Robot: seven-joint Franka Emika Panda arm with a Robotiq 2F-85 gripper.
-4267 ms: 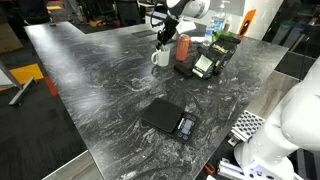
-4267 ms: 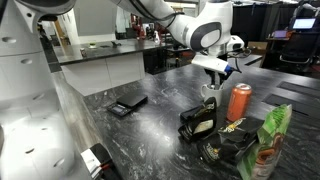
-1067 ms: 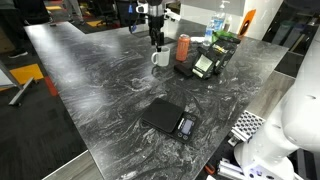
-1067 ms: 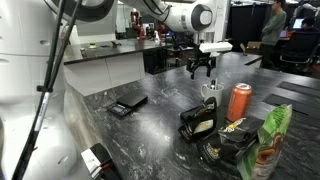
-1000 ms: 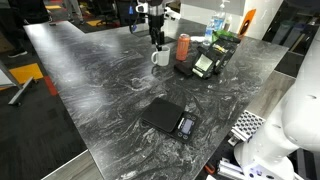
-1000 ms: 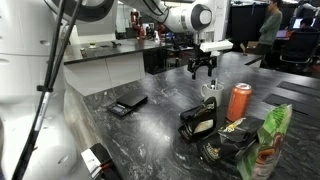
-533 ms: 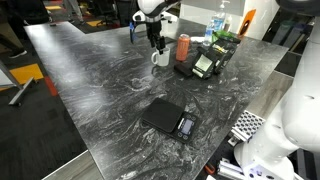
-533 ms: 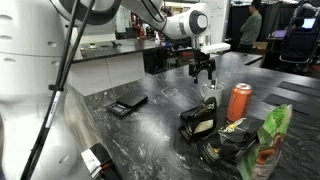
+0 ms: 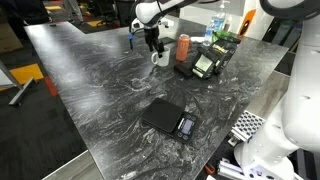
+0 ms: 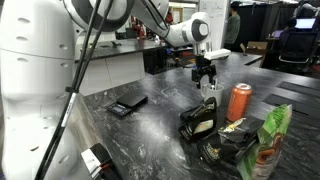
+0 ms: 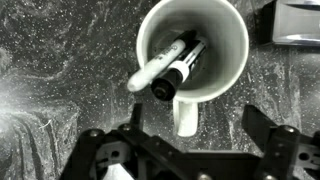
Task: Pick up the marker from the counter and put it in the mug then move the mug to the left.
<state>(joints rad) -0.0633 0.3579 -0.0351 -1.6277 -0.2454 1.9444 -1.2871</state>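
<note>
Closest to the wrist camera, my claw point(image 11: 186, 142) was spread wide and gripped nothing, with one finger showing on each side of the mug handle. Just beyond it sat the white mug point(image 11: 226, 42), open end toward me. The dark marker point(image 11: 179, 72) lay slanted inside it, beside a paler stick that may have been a second pen. In an exterior view, the claw hung directly over the mug point(image 9: 160, 58) on the veined counter point(image 9: 100, 85), with a red can point(image 9: 183, 47) just behind.
</note>
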